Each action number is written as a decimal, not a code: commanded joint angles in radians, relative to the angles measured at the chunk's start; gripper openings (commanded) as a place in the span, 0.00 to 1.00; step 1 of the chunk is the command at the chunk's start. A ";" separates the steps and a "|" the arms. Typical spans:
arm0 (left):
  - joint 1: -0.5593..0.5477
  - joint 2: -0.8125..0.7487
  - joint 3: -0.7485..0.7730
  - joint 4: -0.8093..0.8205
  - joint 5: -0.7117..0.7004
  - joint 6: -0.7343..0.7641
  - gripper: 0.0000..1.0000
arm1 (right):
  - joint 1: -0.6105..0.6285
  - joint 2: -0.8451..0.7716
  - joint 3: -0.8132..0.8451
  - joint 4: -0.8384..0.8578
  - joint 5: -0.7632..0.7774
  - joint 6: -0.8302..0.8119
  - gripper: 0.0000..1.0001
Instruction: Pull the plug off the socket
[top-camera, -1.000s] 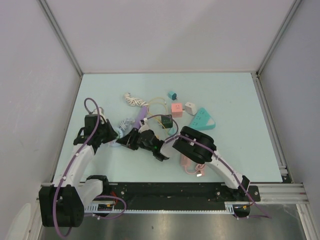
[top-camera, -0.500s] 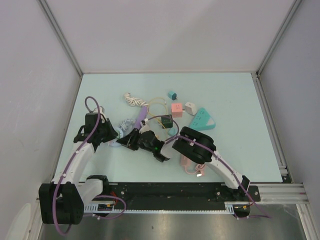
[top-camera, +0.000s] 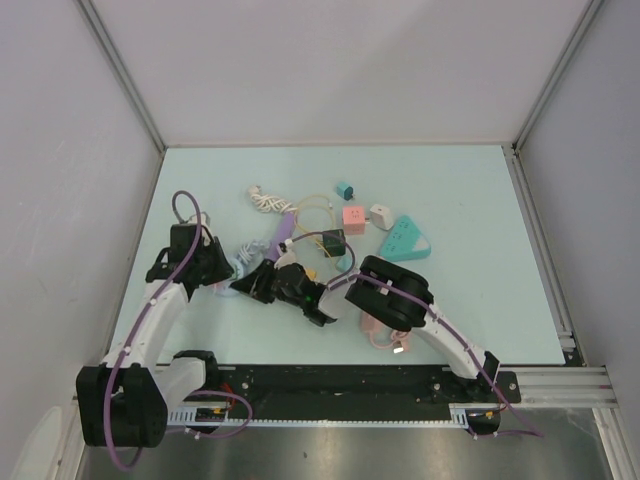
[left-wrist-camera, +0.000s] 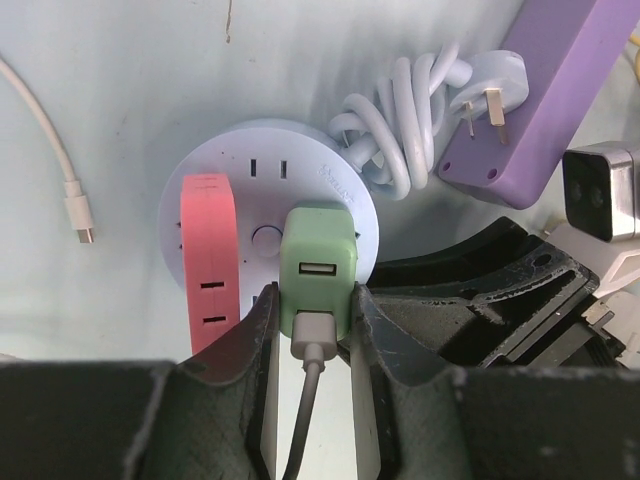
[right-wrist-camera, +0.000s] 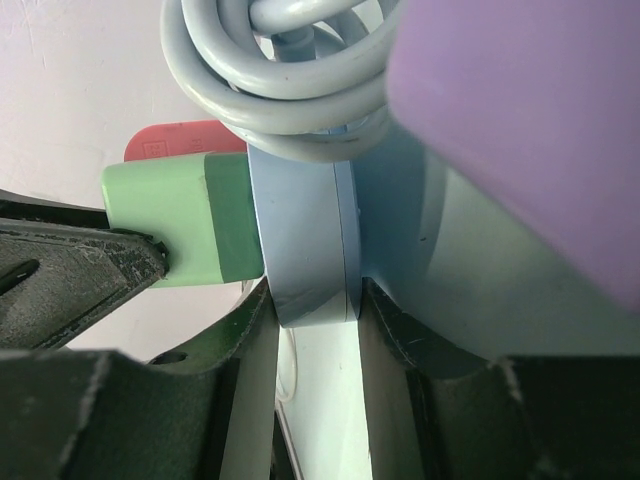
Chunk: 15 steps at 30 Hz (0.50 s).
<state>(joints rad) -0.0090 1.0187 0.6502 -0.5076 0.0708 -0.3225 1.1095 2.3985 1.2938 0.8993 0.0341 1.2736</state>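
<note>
Left end effector (left-wrist-camera: 315, 312): closed to the width of the green plug (left-wrist-camera: 317, 262), one finger on each flank, with the plug's cable (left-wrist-camera: 300, 420) running out between them.

Right end effector (right-wrist-camera: 310, 300): closed on the rim of the round socket (left-wrist-camera: 262, 165), pinching the disc across its thickness.

The plug sits flush on the socket face, just beside a pink plug (left-wrist-camera: 207, 250). The right wrist view shows no gap, so I judge separation not yet begun.

The socket is left of centre on the tabletop (left-wrist-camera: 100, 70), between the two arms. It touches a coiled white cord (left-wrist-camera: 395, 130) and is near a purple power strip (left-wrist-camera: 540, 100). I cannot tell whether it lies flat or is tipped up.

Recommendation: I would draw the left arm straight back, square to the socket face, while the right arm braces the disc. No twisting. The grip sits low on the plug and could slide onto the cable.
</note>
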 joint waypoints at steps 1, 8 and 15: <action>0.003 -0.035 0.120 0.047 -0.043 0.045 0.00 | -0.022 0.031 -0.028 -0.281 0.128 -0.062 0.00; 0.004 -0.046 0.111 0.052 -0.055 0.027 0.01 | -0.022 0.047 -0.030 -0.281 0.122 -0.056 0.00; 0.006 -0.062 0.127 0.049 -0.048 0.002 0.00 | -0.025 0.048 -0.030 -0.286 0.121 -0.056 0.00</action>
<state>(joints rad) -0.0109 1.0206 0.6643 -0.5339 0.0563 -0.3149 1.1164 2.3936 1.3029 0.8749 0.0437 1.2602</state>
